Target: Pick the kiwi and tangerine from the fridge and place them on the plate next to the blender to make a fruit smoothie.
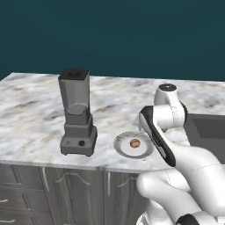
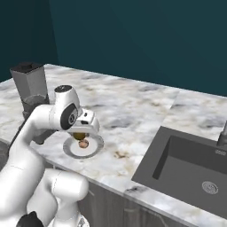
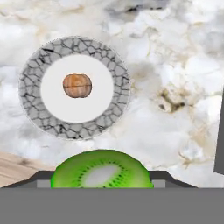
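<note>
Tangerine (image 3: 77,85) is done: sits near the middle of the plate (image 3: 113,65) on the white centre, clear of the crackled grey rim. Plate is on the marble table (image 1: 30,118), just beside the blender (image 1: 78,115) near the front edge.

Kiwi (image 3: 101,170) is in transit. Hand view shows the cut green face low in frame right at the gripper (image 2: 80,134), so the fingers are clenched on the kiwi. In that view it hangs over bare table beside the plate rim, not yet over the white centre. Right base view puts the gripper just above the plate, with a yellow-green bit under the hand.

Status: one of two fruits placed, second one carried and nearly at the drop point. My read, what's left is a short shift over the plate, lower, release next to the tangerine without knocking it.

Containers: plate holds the tangerine only. Blender jar looks empty apart from its insert, black lid on. Sink (image 2: 186,164) to the right holds nothing I can see.
</note>
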